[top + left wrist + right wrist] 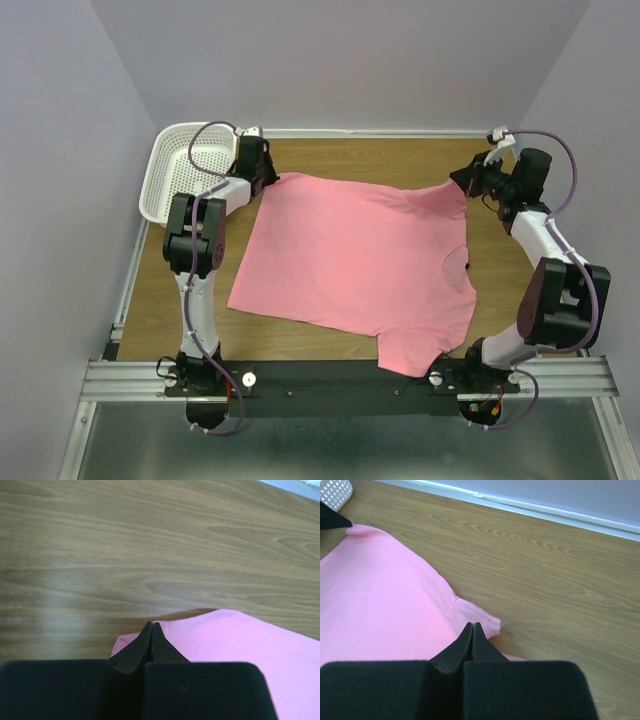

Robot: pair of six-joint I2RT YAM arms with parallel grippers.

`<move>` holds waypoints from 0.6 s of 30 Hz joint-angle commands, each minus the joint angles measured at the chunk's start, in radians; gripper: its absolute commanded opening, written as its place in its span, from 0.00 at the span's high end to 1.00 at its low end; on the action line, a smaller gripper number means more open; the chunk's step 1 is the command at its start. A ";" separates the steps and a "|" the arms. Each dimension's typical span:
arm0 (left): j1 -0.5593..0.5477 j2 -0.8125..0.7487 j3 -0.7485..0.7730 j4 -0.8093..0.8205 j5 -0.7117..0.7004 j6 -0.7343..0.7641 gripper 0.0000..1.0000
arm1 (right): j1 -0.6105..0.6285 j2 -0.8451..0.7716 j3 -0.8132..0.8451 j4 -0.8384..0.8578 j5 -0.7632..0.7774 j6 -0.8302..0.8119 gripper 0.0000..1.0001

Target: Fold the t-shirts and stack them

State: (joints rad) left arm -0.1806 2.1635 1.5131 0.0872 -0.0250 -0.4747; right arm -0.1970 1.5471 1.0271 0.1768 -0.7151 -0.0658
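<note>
A salmon-pink t-shirt (pixel 350 255) lies spread flat on the wooden table (pixel 400 155), one sleeve hanging over the near rail. At the shirt's far left corner, my left gripper (pixel 272 180) is shut, its tips pinching the hem edge (pixel 151 624) of the pink fabric (pixel 240 640). My right gripper (pixel 462 185) is shut on the far right sleeve, tips (pixel 472 625) closed over the pink cloth (pixel 380 590). The far edge hangs slack between the two grippers, and both held corners are slightly raised off the wood.
A white perforated basket (pixel 185 165) stands at the far left corner, beside the left arm; its rim (pixel 335 490) also shows in the right wrist view. Grey walls close in three sides. A metal rail (pixel 330 380) crosses the near edge.
</note>
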 commanded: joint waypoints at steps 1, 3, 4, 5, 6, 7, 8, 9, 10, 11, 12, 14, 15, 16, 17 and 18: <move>0.012 -0.062 -0.037 0.003 -0.050 0.036 1.00 | -0.012 -0.064 -0.039 -0.013 0.031 -0.038 0.99; 0.015 -0.071 -0.056 0.005 -0.053 0.039 1.00 | -0.013 -0.090 -0.061 -0.017 0.043 -0.045 0.99; 0.018 -0.080 -0.065 0.008 -0.055 0.045 1.00 | -0.015 -0.097 -0.068 -0.022 0.055 -0.048 1.00; 0.020 -0.085 -0.077 0.012 -0.053 0.047 1.00 | -0.018 -0.111 -0.074 -0.025 0.062 -0.048 0.99; 0.021 -0.088 -0.083 0.013 -0.055 0.048 1.00 | -0.021 -0.119 -0.076 -0.028 0.065 -0.048 0.99; 0.024 -0.093 -0.093 0.016 -0.055 0.050 1.00 | -0.022 -0.125 -0.088 -0.034 0.075 -0.048 1.00; 0.027 -0.099 -0.097 0.017 -0.056 0.050 1.00 | -0.024 -0.139 -0.096 -0.040 0.080 -0.048 0.99; 0.027 -0.103 -0.102 0.019 -0.056 0.051 1.00 | -0.027 -0.148 -0.102 -0.042 0.085 -0.049 0.99; 0.030 -0.108 -0.111 0.023 -0.058 0.057 1.00 | -0.027 -0.154 -0.105 -0.045 0.091 -0.054 1.00; 0.030 -0.113 -0.114 0.023 -0.059 0.061 1.00 | -0.028 -0.160 -0.110 -0.048 0.095 -0.057 0.99; 0.032 -0.116 -0.117 0.025 -0.058 0.062 1.00 | -0.030 -0.166 -0.113 -0.051 0.097 -0.057 0.99; 0.035 -0.128 -0.125 0.028 -0.059 0.067 1.00 | -0.032 -0.182 -0.124 -0.057 0.098 -0.060 0.99; 0.035 -0.139 -0.129 0.029 -0.058 0.073 1.00 | -0.033 -0.186 -0.125 -0.060 0.097 -0.062 0.99; 0.035 -0.143 -0.134 0.032 -0.055 0.073 1.00 | -0.033 -0.193 -0.130 -0.063 0.098 -0.062 0.99; 0.035 -0.148 -0.139 0.037 -0.053 0.074 1.00 | -0.033 -0.194 -0.131 -0.065 0.098 -0.063 0.99; 0.036 -0.154 -0.149 0.040 -0.052 0.076 1.00 | -0.033 -0.196 -0.131 -0.066 0.100 -0.063 0.99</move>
State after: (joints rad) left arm -0.1532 2.0716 1.3895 0.0891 -0.0460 -0.4229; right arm -0.2230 1.3838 0.9142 0.1295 -0.6434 -0.1074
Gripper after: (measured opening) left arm 0.006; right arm 0.006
